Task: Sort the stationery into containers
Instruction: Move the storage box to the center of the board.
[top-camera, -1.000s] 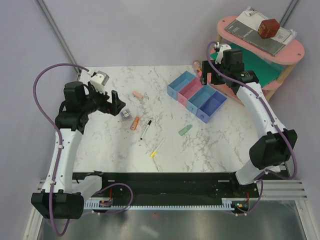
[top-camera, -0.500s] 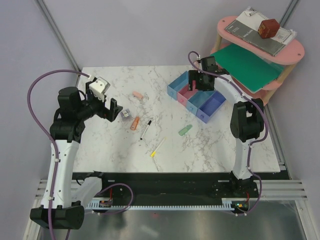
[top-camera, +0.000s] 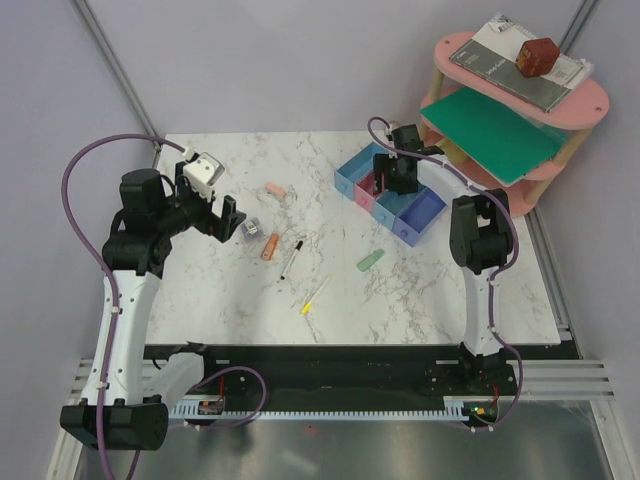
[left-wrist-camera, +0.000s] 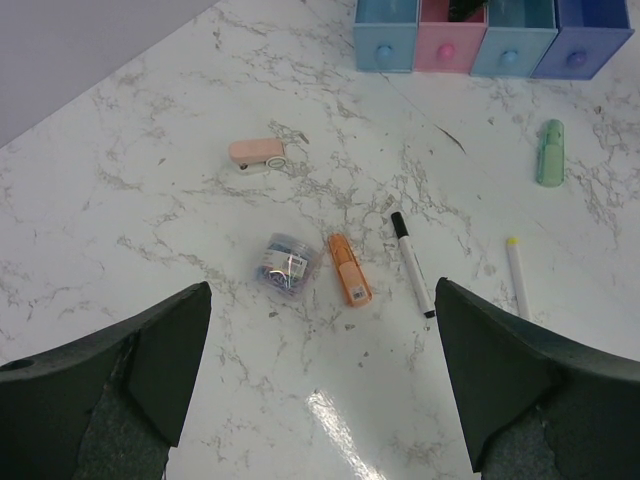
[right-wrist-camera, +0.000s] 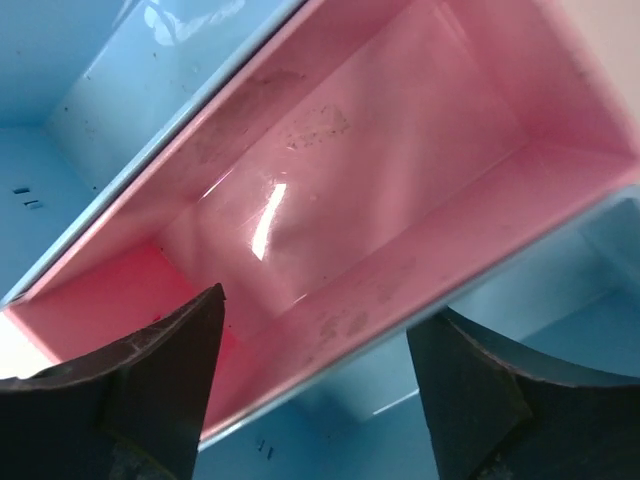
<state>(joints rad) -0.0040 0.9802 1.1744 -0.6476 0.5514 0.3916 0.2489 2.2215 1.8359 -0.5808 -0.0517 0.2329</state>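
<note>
My R fingers (right-wrist-camera: 150, 390) spread wide, empty, just over pink bin (right-wrist-camera: 380, 180). L fingers (left-wrist-camera: 130, 380) fully apart, holding nothing, above marble table (left-wrist-camera: 150, 230); orange eraser (left-wrist-camera: 349, 283), pen (left-wrist-camera: 412, 264), pencil (left-wrist-camera: 517, 275), pink eraser (left-wrist-camera: 257, 155) & green eraser (left-wrist-camera: 549, 166) loose on it.

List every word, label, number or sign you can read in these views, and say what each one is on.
No text can be read.
Grey book on the pink shelf: pale print on the cover, too small to read.
Light blue bin: small dark marks on its inner wall, too blurred to read.
Pen, orange eraser, pink eraser, green eraser: no lettering shows.
</note>
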